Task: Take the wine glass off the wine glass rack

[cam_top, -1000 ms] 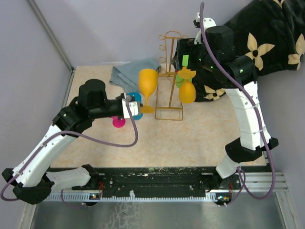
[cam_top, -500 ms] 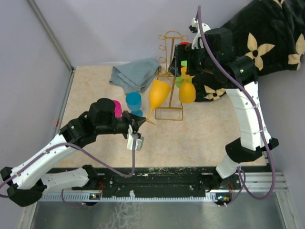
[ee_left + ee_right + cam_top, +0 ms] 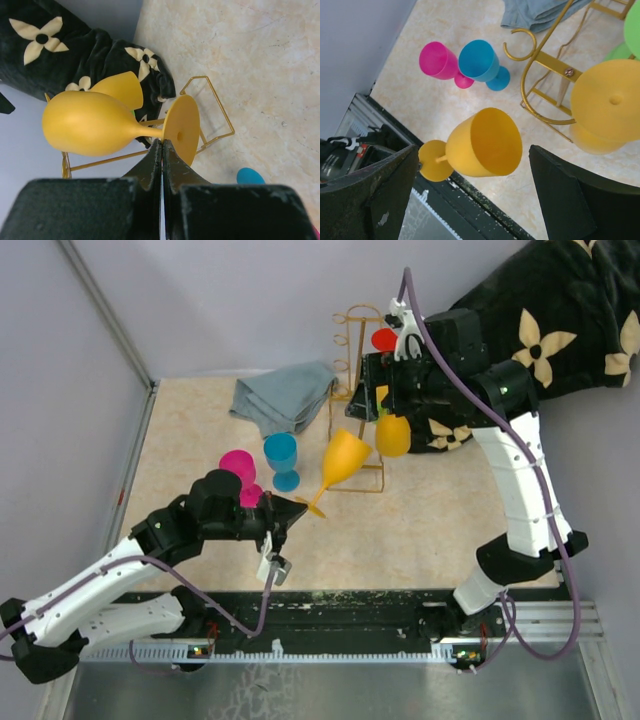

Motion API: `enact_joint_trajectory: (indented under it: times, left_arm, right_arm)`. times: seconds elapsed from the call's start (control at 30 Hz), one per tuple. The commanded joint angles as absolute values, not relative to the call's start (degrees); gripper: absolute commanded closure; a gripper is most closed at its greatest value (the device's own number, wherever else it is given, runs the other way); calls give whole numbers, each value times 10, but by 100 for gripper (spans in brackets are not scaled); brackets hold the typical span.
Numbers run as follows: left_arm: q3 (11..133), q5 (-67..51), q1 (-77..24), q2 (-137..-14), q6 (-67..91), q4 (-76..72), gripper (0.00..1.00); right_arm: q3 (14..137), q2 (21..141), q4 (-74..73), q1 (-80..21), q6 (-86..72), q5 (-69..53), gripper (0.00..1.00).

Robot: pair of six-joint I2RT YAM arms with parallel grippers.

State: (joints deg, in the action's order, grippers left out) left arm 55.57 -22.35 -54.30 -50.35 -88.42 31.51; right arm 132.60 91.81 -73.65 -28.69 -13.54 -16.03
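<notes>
Left gripper [image 3: 161, 146] is clamped on the yellow wine glass [image 3: 345, 457], fingers pinched together at the stem right where it meets the foot. The glass is off the rack [image 3: 352, 390] and held in the air over the table [image 3: 430, 530], just in front of the rack's wire base. It's tilted, with the foot toward my left arm and the bowl pointing up and toward the rack. From the right wrist camera the mouth of the bowl faces the lens and nothing on the rack touches it.

Right gripper [image 3: 472, 150] is up beside the top of the rack, fingers spread wide with nothing between them.

A second yellow glass [image 3: 393, 435] hangs upside down on the right side of the rack. A green glass [image 3: 633, 25] is also on the rack, mostly cut off at the frame edge.

On the table left of the rack, a blue glass [image 3: 282, 455] and a pink glass [image 3: 238, 468] stand just beside each other. The pink one is partly hidden behind my left arm in the top view. A grey cloth [image 3: 285, 395] lies behind them and a black flowered cloth [image 3: 560, 320] lies at the far right.
</notes>
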Motion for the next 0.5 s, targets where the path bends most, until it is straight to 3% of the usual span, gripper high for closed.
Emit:
enact_joint_trajectory:
  times: [0.0,0.47]
  left_arm:
    - [529,-257,-547,-491,-933,250,100]
    - [510,-271,-547,-524,-949,171,100]
  right_arm:
    - [1310,880,-738,-282,-129,-219,9]
    - [1208,854,-733,-283,-134,-282,18]
